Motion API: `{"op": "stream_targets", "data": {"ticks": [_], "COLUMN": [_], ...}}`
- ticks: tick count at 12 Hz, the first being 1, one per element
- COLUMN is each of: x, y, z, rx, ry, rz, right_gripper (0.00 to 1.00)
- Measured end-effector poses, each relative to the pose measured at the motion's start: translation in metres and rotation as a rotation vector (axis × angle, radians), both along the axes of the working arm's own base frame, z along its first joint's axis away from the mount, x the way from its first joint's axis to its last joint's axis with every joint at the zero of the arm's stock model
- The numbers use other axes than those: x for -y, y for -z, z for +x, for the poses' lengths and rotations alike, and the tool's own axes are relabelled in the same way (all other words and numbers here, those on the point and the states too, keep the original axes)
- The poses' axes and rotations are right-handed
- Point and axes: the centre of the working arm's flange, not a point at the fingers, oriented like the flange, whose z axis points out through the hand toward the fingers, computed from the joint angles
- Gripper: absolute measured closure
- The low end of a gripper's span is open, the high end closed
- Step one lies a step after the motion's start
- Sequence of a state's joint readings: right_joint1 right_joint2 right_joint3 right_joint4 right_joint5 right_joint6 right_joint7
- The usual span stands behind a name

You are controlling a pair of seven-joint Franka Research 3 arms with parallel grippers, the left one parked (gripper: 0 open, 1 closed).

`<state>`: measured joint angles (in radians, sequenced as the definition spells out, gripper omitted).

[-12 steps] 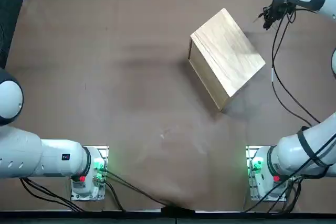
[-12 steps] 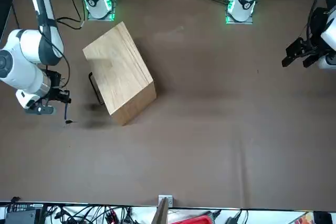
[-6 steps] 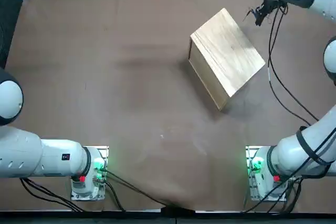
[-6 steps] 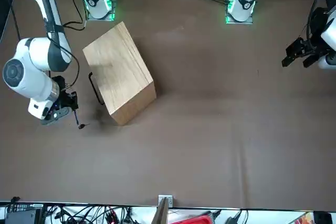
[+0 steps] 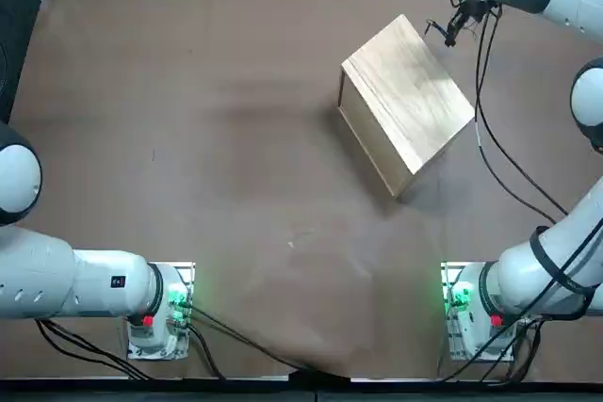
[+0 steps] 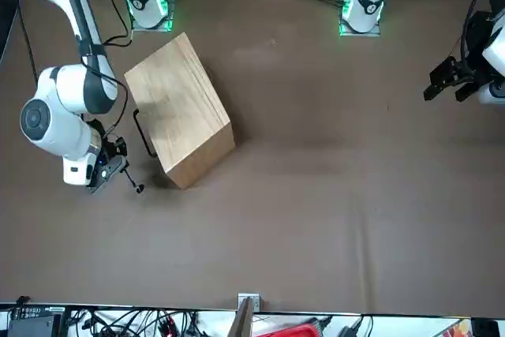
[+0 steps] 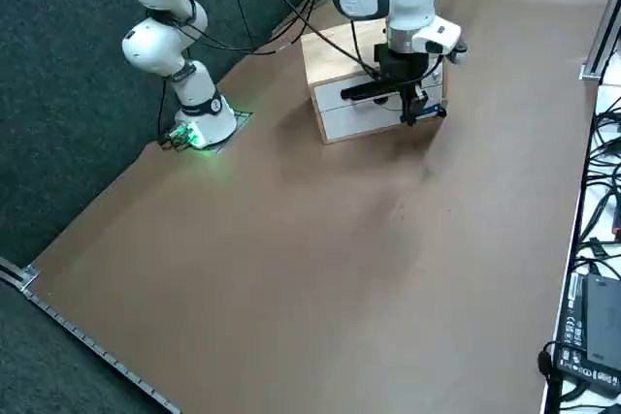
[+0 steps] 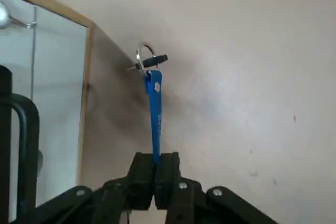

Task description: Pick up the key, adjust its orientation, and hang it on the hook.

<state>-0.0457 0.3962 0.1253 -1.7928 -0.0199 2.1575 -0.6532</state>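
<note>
My right gripper [image 8: 154, 163] is shut on the key [image 8: 153, 109], a thin blue strip with a small metal ring [image 8: 144, 57] at its free end. The key sticks out from the fingertips, level above the brown table. In the top view the gripper [image 5: 448, 35] hovers just off the wooden box's [image 5: 410, 101] far right corner, with the key [image 5: 435, 27] pointing toward the box. The box's white face [image 7: 374, 115] carries a black handle [image 6: 142, 133]. A small silver hook [image 8: 17, 21] shows on that face, beside the key's ring and apart from it.
The wooden box [image 6: 177, 108] stands skewed in the table's far right part. My arm's black cable [image 5: 490, 138] hangs down beside it. Cables and clutter [image 7: 592, 336] line the table's far edge.
My right gripper has swung along the far edge toward the box's white face, carrying the key with it. The box has not moved.
</note>
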Motion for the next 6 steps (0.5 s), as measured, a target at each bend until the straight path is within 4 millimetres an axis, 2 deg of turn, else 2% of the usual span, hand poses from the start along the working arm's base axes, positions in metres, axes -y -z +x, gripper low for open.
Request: {"op": "stream_targets", "data": {"ticks": [6], "x": [-0.017], "y": [0.004], "z": [0.008], "rx": [0.010], "ry": [-0.203], "rz": [0.024], "right_gripper": [0.96]}}
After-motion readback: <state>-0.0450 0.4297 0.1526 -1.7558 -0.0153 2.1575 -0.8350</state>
